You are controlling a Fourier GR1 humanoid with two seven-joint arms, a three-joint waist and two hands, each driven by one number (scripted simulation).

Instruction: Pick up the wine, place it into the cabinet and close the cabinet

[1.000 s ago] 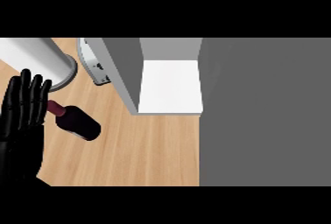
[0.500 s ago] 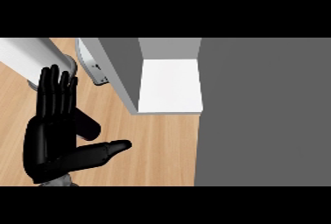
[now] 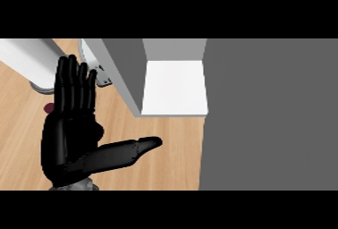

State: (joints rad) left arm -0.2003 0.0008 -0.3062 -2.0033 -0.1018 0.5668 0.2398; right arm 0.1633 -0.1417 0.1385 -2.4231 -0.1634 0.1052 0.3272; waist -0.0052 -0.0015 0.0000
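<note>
My left hand (image 3: 73,138) hovers over the wooden counter (image 3: 165,147) at the view's left. It is open, with straight fingers pointing away from me and the thumb (image 3: 128,151) spread to the right. The wine bottle (image 3: 48,107) is almost wholly hidden under this hand; only a small dark red bit shows at the hand's left edge and a bit of the dark base at its right edge. The open cabinet (image 3: 175,87) shows its white floor just right of the fingers, with a grey wall (image 3: 122,71) between them. My right hand does not show.
A white cylinder-shaped object (image 3: 30,58) stands at the far left beyond the fingertips. A metal handle (image 3: 102,76) sits by the cabinet's grey wall. A large grey panel (image 3: 271,112) fills the right side.
My left hand has moved right from the view's left edge and now lies over the wine bottle, which lay in plain sight a second ago. The thumb has spread out rightward.
</note>
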